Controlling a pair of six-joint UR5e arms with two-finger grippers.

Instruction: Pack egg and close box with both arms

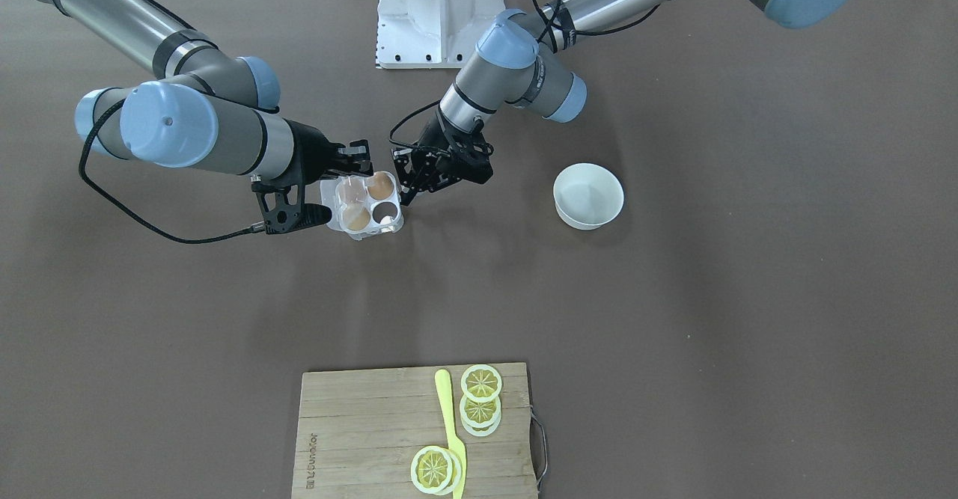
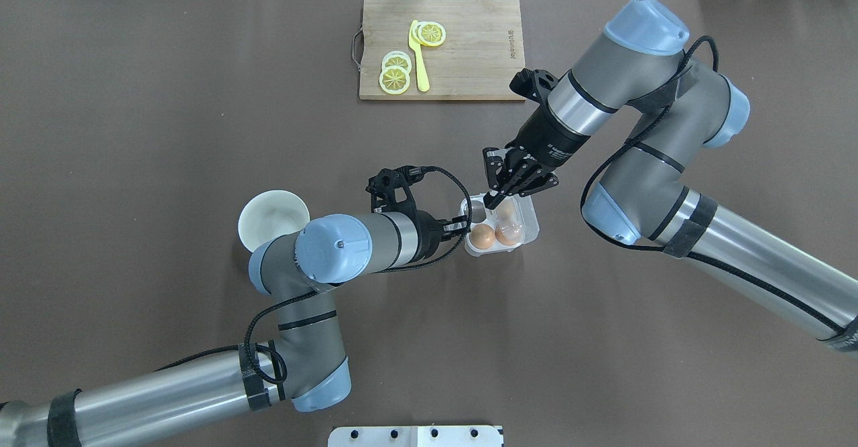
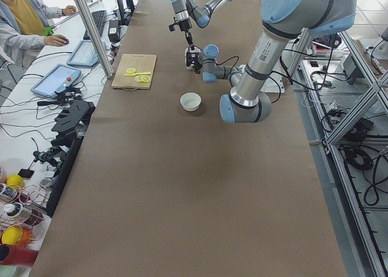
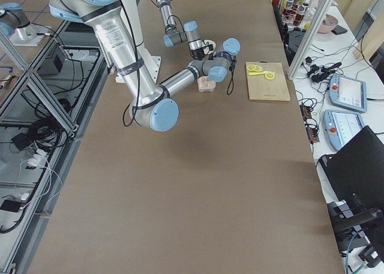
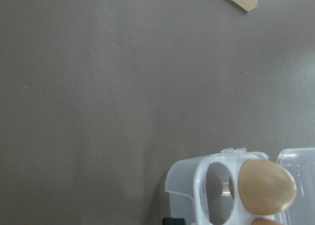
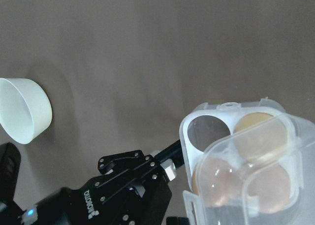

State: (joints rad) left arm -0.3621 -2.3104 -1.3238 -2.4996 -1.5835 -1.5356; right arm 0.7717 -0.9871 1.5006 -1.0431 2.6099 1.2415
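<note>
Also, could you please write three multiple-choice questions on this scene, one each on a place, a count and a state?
1. Where does the white bowl stand relative to the box?
A) on top of it
B) on the robot's left of it
C) on the robot's right of it

2. How many eggs lie in the box?
A) one
B) three
C) four

3. How is the lid?
A) part-way down over the eggs
B) fully shut
C) missing

Answers:
1 B: the overhead view shows the bowl left of the box, apart from it.
2 B: three cells are filled and the fourth cell is empty.
3 A: the right wrist view shows it slanting over the eggs, with the empty cell uncovered.
</note>
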